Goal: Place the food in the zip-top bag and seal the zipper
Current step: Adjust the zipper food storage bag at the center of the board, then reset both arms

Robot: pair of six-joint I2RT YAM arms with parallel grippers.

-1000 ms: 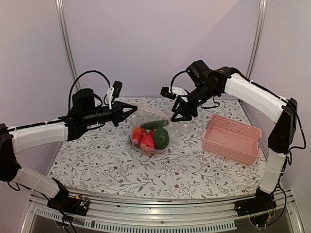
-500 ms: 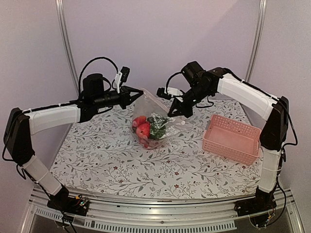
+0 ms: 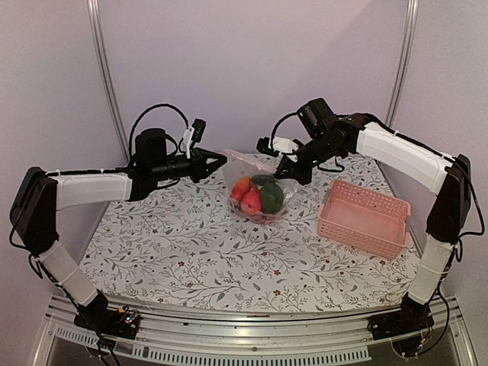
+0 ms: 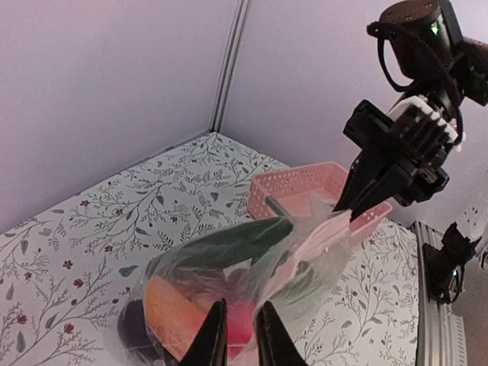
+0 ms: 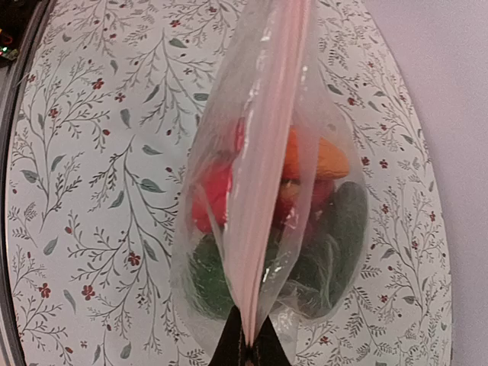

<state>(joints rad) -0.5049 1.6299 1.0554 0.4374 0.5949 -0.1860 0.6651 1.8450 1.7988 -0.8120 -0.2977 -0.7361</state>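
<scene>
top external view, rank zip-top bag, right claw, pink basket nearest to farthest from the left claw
1. zip-top bag, centre, right at the left claw itself
2. right claw, holding the bag's other end
3. pink basket, far right, beyond both

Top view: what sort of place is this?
Likely a robot lab booth: two robot arms at a floral table, bare walls with metal posts, toy food in a zip-top bag.

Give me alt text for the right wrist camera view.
The right gripper pinches one end of the pink zipper on a clear zip-top bag held above a floral table. Red, orange and green toy food sits inside.
</scene>
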